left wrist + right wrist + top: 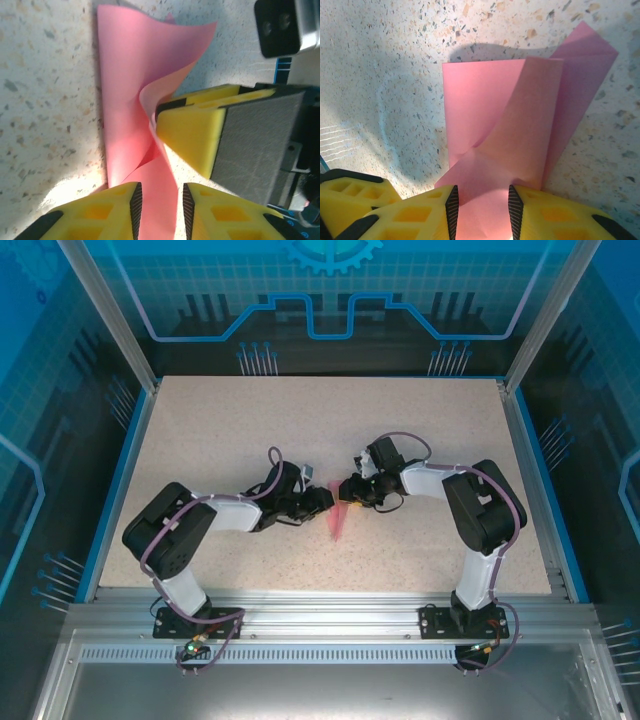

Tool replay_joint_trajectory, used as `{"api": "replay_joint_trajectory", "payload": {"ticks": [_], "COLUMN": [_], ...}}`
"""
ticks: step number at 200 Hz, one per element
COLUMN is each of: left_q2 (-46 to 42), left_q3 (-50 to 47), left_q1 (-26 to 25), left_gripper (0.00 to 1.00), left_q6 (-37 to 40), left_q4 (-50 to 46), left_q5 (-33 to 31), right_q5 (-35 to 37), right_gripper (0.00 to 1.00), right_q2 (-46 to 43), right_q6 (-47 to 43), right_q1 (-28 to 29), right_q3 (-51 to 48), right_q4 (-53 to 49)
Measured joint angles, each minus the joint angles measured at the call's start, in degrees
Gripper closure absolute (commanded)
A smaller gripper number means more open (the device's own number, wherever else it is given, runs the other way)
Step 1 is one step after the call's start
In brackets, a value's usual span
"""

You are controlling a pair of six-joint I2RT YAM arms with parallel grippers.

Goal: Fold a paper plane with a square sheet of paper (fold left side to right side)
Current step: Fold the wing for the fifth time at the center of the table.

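Observation:
The pink-red paper lies mid-table, folded into a narrow pointed strip, with both grippers meeting over its far end. In the left wrist view the paper has a flap curling up off the table. A strip of it runs between the pads of my left gripper, which stands open with gaps either side. A yellow finger of the right gripper presses against the raised flap. In the right wrist view the paper shows overlapping folded layers, and my right gripper stands open over its near part.
The speckled table has a blue rim and metal frame posts at its sides. The two grippers nearly touch. The left gripper's yellow finger sits at the lower left of the right wrist view.

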Motion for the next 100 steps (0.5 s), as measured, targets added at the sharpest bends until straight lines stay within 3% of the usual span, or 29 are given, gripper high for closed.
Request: {"api": "replay_joint_trajectory", "payload": {"ticks": [64,100], "left_q2": [0.0,0.6], "left_q3": [-0.2,1.7], "left_q1": [-5.0,-6.4], "left_gripper": [0.62,0.67], "left_q6": [1.1,2.8], "left_q4": [-2.8,-7.6], "left_q5": [-1.1,-3.2], "right_q5": [0.0,0.0], "right_gripper": [0.65,0.65], "right_q2": [0.0,0.0], "right_q6": [0.0,0.0], "right_q1": [0.0,0.0], "right_q3": [0.0,0.0], "right_q4": [0.0,0.0]}}
